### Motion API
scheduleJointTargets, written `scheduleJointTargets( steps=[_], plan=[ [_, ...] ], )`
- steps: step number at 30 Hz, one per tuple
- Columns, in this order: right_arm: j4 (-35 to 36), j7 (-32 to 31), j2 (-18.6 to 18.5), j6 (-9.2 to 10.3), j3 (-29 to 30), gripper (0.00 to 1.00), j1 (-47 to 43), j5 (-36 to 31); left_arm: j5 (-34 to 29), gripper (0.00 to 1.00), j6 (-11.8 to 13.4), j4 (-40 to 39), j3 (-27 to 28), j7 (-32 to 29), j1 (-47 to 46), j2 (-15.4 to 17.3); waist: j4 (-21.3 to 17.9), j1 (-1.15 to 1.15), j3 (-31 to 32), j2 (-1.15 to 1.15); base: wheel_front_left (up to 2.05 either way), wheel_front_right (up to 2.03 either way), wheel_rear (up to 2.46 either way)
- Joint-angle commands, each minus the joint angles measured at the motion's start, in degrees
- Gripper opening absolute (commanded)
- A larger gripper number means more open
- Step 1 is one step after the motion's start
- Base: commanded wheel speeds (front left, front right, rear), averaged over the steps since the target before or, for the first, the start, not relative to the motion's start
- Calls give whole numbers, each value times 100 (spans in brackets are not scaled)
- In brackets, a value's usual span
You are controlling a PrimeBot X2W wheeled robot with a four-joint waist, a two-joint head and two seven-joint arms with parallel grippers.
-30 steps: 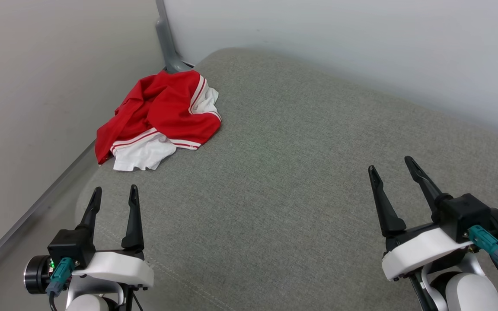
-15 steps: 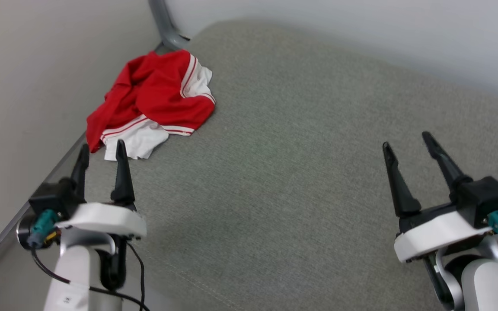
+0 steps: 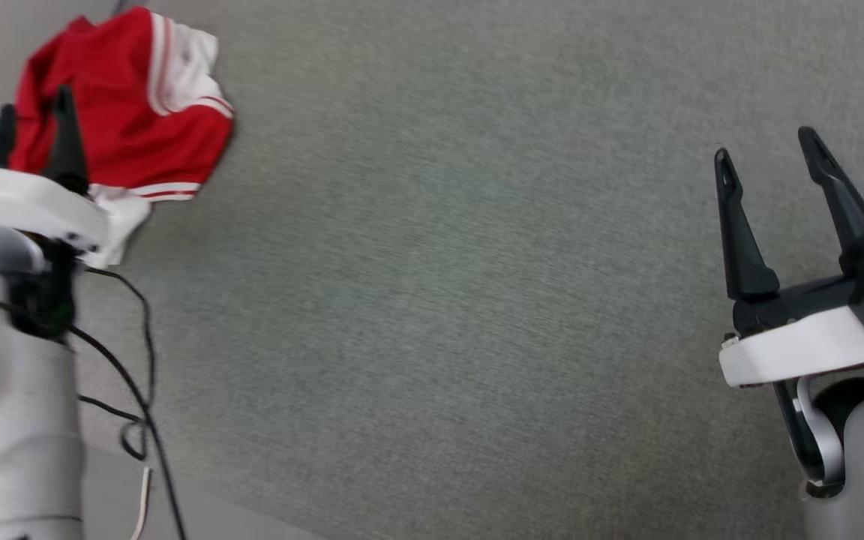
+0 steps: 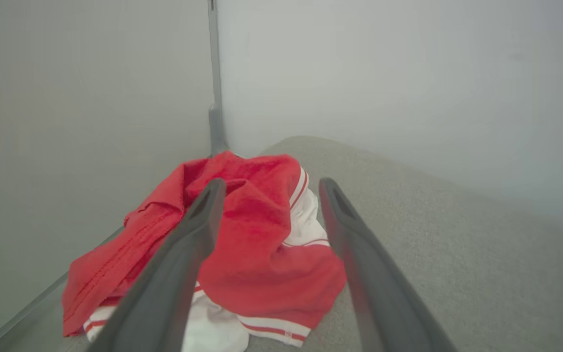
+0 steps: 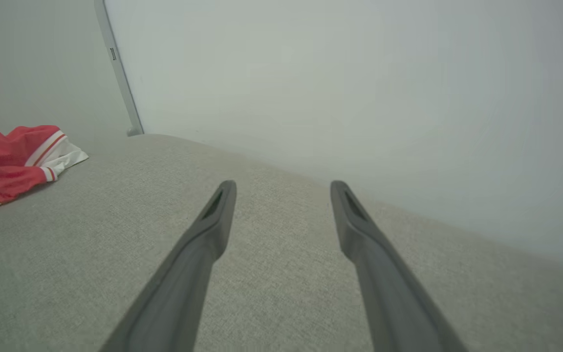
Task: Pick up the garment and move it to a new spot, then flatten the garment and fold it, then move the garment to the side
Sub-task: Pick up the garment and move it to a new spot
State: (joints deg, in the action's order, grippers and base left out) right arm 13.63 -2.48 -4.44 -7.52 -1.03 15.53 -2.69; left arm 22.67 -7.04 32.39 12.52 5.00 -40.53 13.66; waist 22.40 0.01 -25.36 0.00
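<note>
Crumpled red-and-white garment (image 3: pixel 121 112) heaped in the far left corner of the grey surface (image 3: pixel 439 300) — nothing lifted, flattened or folded yet. Left gripper (image 3: pixel 34 105) near it, fingers wide and empty; right gripper (image 3: pixel 764 142) wide too, well apart.

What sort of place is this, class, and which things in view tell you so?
Probably an indoor room corner set up for laundry practice: a wide grey fabric-covered cushion sits against plain pale walls that meet at a grey corner post, and a crumpled red and white garment lies on it.
</note>
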Motion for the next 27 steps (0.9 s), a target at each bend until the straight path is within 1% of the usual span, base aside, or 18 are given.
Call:
scheduleJointTargets(
  steps=[1, 4, 8, 12, 15, 18, 21, 22, 23, 24, 26, 27],
  plan=[
    [48, 60, 13, 5, -16, 100, 252, -49, 275, 100, -32, 282, -66, -785, -426, 513, -563, -1, -677, 0, 0, 0, 0],
    [88, 101, 19, 5, -33, 100, 386, -89, 578, 100, -43, 415, -204, -1539, -711, 962, -701, -1, -932, 0, 0, 0, 0],
    [194, 127, -20, 6, -36, 100, 521, -212, 1116, 100, -41, 433, -359, -2498, -956, 1483, -834, -1, -1243, 0, 0, 0, 0],
    [284, 142, -36, 6, -77, 100, 653, -230, 1471, 100, -42, 592, -348, -3219, -1074, 1822, -930, -1, -1486, 0, 0, 0, 0],
    [304, 143, -54, 6, -95, 100, 726, -234, 1678, 100, -25, 819, -300, -3693, -1148, 1943, -982, -1, -1613, 0, 0, 0, 0],
    [352, 130, -55, 6, -131, 100, 770, -238, 1726, 100, 131, 1079, -275, -4076, -1099, 2048, -1034, -1, -1685, 0, 0, 0, 0],
    [404, 121, -64, 6, -92, 100, 788, -253, 1764, 100, 255, 1275, -304, -4355, -1063, 2010, -1050, -1, -1701, 0, 0, 0, 0],
    [423, 116, -64, 6, -78, 100, 781, -256, 1770, 100, 257, 1347, -357, -4497, -1044, 1995, -1046, -1, -1698, 0, 0, 0, 0],
    [433, 114, -68, 6, -59, 100, 771, -258, 1810, 29, 260, 1392, -369, -4568, -1030, 1958, -1036, -1, -1687, 0, 0, 0, 0],
    [436, 107, -74, 6, -40, 100, 766, -258, 1825, 0, 290, 1425, -360, -4593, -1040, 1931, -1023, -1, -1671, 0, 0, 0, 0],
    [423, 124, -79, 6, -29, 100, 765, -246, 1837, 0, 297, 1474, -388, -4609, -1081, 1894, -997, -1, -1607, 0, 0, 0, 0],
    [417, 160, -79, 6, -46, 100, 768, -238, 1820, 0, 286, 1455, -388, -4502, -1086, 1906, -986, -1, -1559, 0, 0, 0, 0]
  ],
)
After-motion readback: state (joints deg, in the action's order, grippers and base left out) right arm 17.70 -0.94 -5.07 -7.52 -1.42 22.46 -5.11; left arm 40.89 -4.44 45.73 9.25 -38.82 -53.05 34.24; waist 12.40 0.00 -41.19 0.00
